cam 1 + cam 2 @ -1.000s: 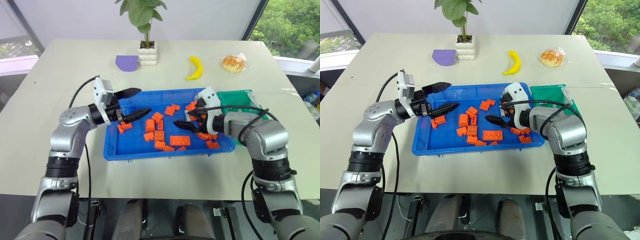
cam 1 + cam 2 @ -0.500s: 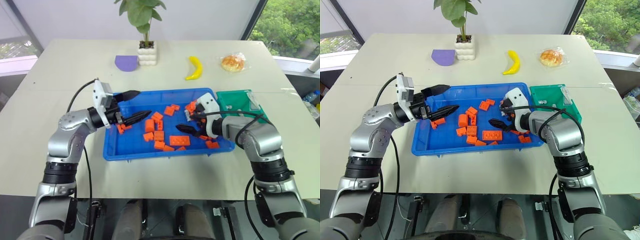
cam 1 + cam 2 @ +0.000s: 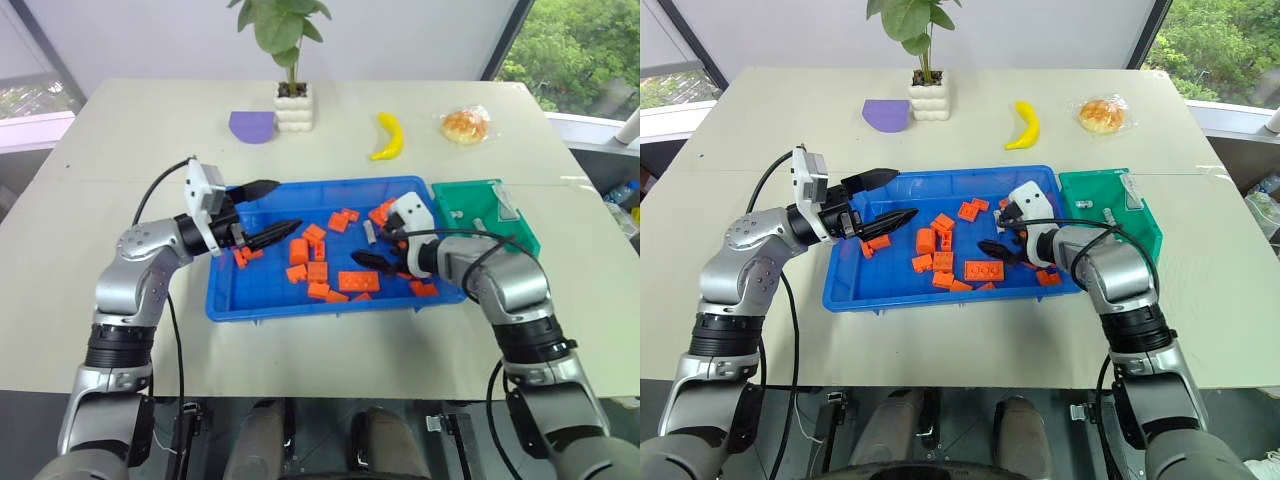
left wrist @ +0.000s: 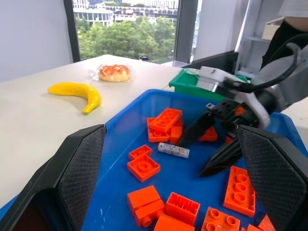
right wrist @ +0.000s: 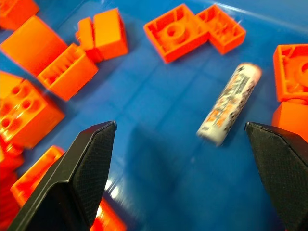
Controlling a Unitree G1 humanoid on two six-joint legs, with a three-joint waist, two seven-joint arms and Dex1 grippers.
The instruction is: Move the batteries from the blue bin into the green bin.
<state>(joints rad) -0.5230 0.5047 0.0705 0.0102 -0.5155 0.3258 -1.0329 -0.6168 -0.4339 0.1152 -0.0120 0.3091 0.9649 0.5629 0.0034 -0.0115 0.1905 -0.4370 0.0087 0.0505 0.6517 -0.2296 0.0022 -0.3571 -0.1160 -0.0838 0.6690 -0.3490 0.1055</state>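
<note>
One battery (image 5: 229, 105), a slim silvery cylinder, lies on the floor of the blue bin (image 3: 330, 308) among orange bricks (image 3: 318, 270). My right gripper (image 3: 375, 247) hangs low inside the bin's right half, open, and the battery (image 3: 368, 232) lies just ahead of its fingertips, untouched. From the left wrist view the battery (image 4: 173, 150) rests close to the tip of one right finger (image 4: 192, 134). My left gripper (image 3: 288, 204) hovers open over the bin's left end, holding nothing. The green bin (image 3: 520, 235) stands against the blue bin's right side with small silvery pieces (image 3: 1110, 213) in it.
Behind the bins the table carries a white pot with a plant (image 3: 296, 108), a purple piece (image 3: 252, 125), a banana (image 3: 388, 135) and a wrapped bun (image 3: 466, 125). Orange bricks crowd the blue bin's middle and right.
My right gripper has sunk a little lower and further into the blue bin, still open, and the battery now shows beside its fingers. The left gripper has stayed where it was.
</note>
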